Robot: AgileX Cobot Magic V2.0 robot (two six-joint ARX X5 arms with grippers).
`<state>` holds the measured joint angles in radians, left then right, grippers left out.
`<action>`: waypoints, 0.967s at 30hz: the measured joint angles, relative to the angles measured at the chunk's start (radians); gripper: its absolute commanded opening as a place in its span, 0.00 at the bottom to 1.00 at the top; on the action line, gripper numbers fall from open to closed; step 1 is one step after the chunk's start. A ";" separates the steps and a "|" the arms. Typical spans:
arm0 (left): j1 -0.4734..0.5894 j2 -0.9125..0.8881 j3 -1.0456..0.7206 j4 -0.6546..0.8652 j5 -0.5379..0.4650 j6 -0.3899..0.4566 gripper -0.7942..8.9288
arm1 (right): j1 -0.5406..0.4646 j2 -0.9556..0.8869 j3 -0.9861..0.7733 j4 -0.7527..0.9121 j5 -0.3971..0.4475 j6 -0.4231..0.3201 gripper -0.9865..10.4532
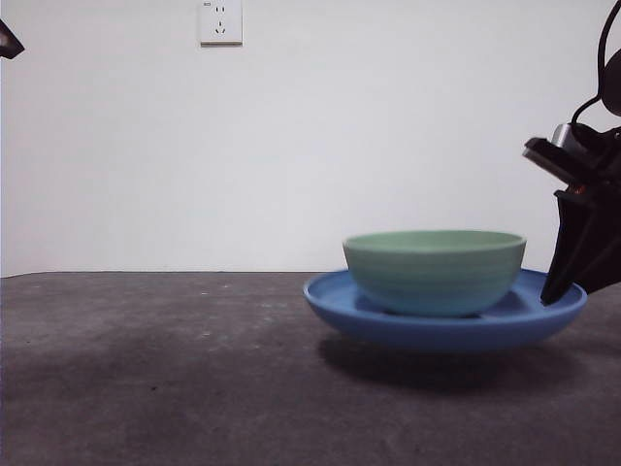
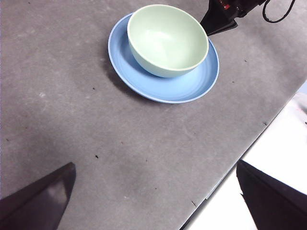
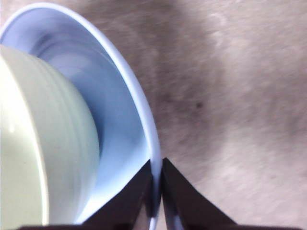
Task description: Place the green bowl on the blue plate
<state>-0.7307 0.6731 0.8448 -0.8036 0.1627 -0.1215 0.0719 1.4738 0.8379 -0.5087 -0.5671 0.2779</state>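
Bowl [image 1: 434, 271] is seated upright inside the plate [image 1: 335, 294], off-centre toward one side, as seen in the left wrist view; the plate is held just off the worktop [image 1: 155, 369]. Placement is judged already made.

Right gripper [image 3: 157, 184] is found at the plate's rim, on the side away from the bowl's near wall. Its jaws are clenched on the thin blue edge, one inside the rim and one outside. The bowl itself is not touched by it; a strip of bare plate lies between.

Left gripper [image 2: 153, 201] is held well apart over bare worktop, jaws released and nothing between them.

Judgement: the next move turns on the rim pinch. The right gripper is the nearer one, and a careless withdrawal could drag or tip the plate.
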 measured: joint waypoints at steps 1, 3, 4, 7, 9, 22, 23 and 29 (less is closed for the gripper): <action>0.000 0.000 0.000 0.000 0.000 0.000 0.66 | 0.001 -0.002 0.003 -0.004 -0.010 0.004 0.10; 0.000 0.000 0.000 0.000 0.000 0.000 0.66 | 0.005 -0.008 0.006 -0.002 -0.034 0.017 0.10; 0.000 0.000 0.000 0.000 0.000 0.000 0.66 | 0.007 -0.008 0.008 -0.002 -0.042 0.023 0.10; 0.000 0.000 0.000 0.000 0.000 0.000 0.66 | 0.028 -0.009 0.010 -0.003 -0.046 0.043 0.10; 0.000 0.000 0.000 0.003 0.000 0.000 0.66 | 0.053 -0.009 0.010 -0.003 -0.043 0.056 0.10; 0.000 0.002 0.000 0.030 0.000 0.000 0.66 | 0.280 -0.004 0.010 0.127 0.003 0.189 0.10; 0.000 0.002 0.000 0.030 0.000 0.000 0.66 | 0.297 0.002 0.010 0.148 0.003 0.204 0.10; 0.000 0.002 0.000 0.030 0.000 0.000 0.66 | 0.370 0.058 0.010 0.222 0.034 0.269 0.10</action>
<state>-0.7307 0.6750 0.8448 -0.7738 0.1627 -0.1215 0.4419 1.5322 0.8478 -0.2871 -0.5335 0.5465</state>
